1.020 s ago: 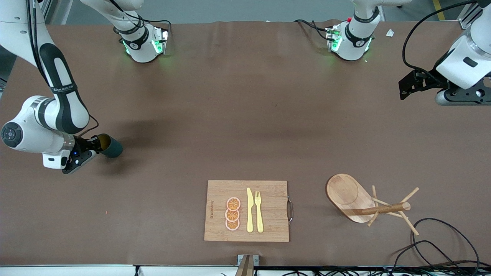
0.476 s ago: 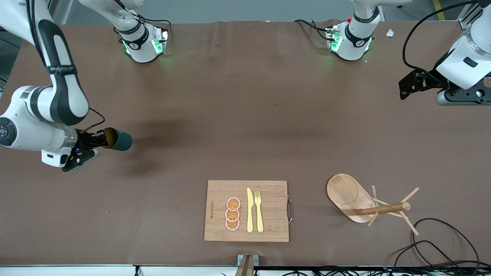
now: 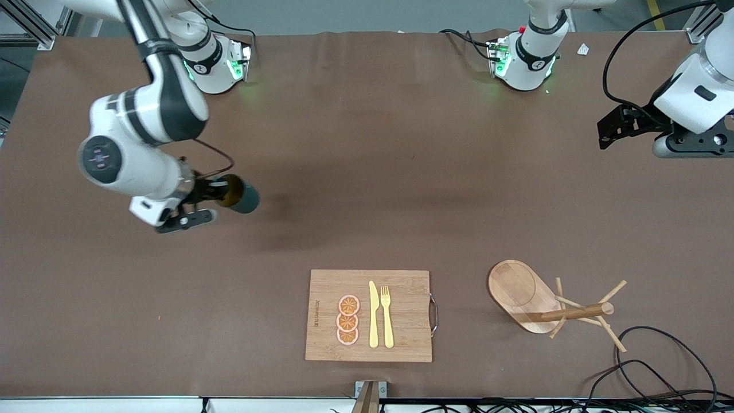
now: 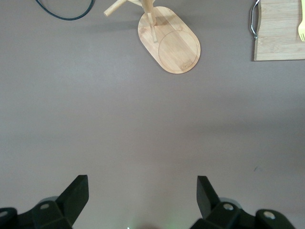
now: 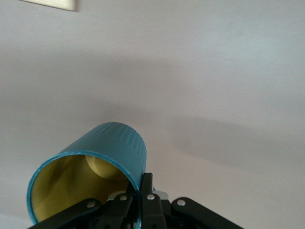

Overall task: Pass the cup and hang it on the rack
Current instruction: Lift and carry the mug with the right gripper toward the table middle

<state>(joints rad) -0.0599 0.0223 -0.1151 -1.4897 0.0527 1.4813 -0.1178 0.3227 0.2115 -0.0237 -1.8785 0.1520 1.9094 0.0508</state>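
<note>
My right gripper (image 3: 221,192) is shut on the rim of the teal cup (image 3: 239,195) and holds it tipped on its side above the table, toward the right arm's end. In the right wrist view the cup (image 5: 102,162) shows its yellow inside, one finger inside the rim and one outside (image 5: 145,191). The wooden rack (image 3: 550,303) stands toward the left arm's end, near the front camera; it also shows in the left wrist view (image 4: 167,38). My left gripper (image 3: 608,129) is open and empty, waiting high over the left arm's end of the table (image 4: 140,202).
A wooden cutting board (image 3: 401,310) with orange slices (image 3: 347,320), a yellow knife (image 3: 373,314) and a fork (image 3: 387,315) lies near the front edge at the middle. Black cables (image 3: 659,361) loop near the rack.
My right arm has lifted and carried the cup toward the middle of the table. The left arm has not moved.
</note>
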